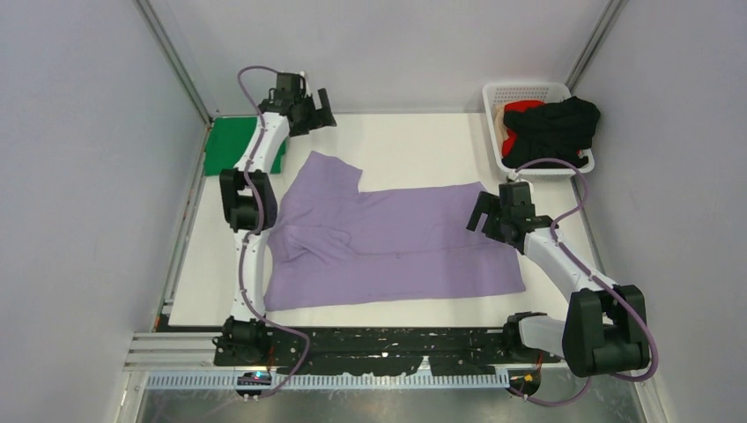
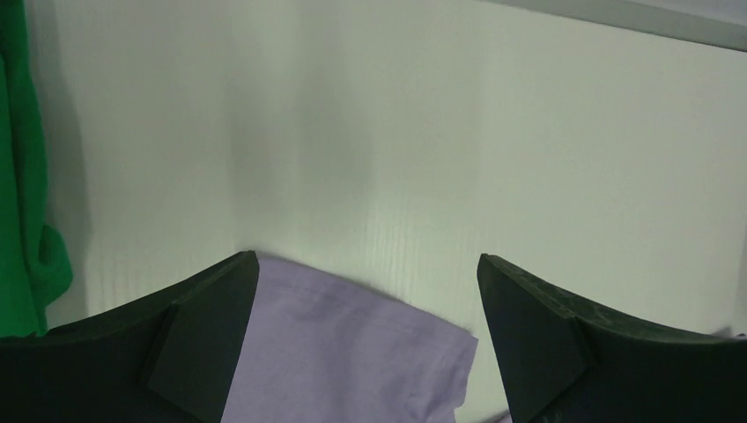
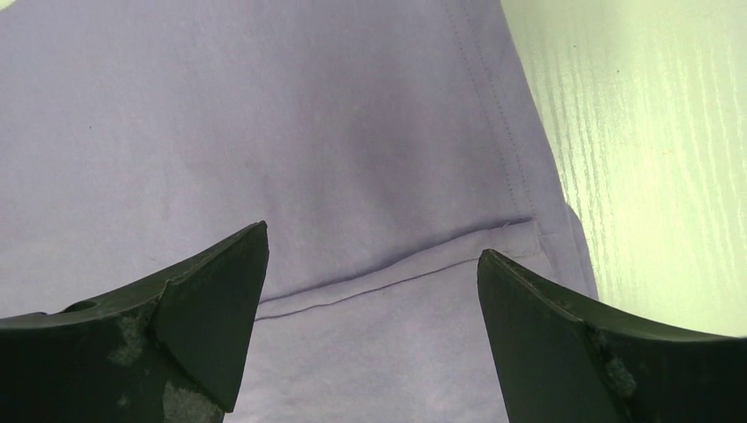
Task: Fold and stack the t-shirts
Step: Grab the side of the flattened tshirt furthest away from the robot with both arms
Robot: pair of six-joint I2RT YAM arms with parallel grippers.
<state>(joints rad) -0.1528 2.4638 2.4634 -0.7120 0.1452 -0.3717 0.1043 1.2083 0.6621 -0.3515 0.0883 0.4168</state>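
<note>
A lavender-purple t-shirt (image 1: 388, 238) lies spread on the white table, partly folded, one sleeve pointing to the far left. My left gripper (image 1: 319, 110) is open and empty, raised above that sleeve's end (image 2: 352, 352). My right gripper (image 1: 480, 214) is open and empty, just over the shirt's right hem (image 3: 396, 291). A folded bright green t-shirt (image 1: 231, 145) lies at the table's far left and shows in the left wrist view (image 2: 22, 176). Black (image 1: 555, 128) and red (image 1: 521, 107) shirts are heaped in a basket.
The white perforated basket (image 1: 528, 90) stands at the far right corner. Grey enclosure walls with metal posts close in the table on three sides. A black rail (image 1: 388, 348) with the arm bases runs along the near edge.
</note>
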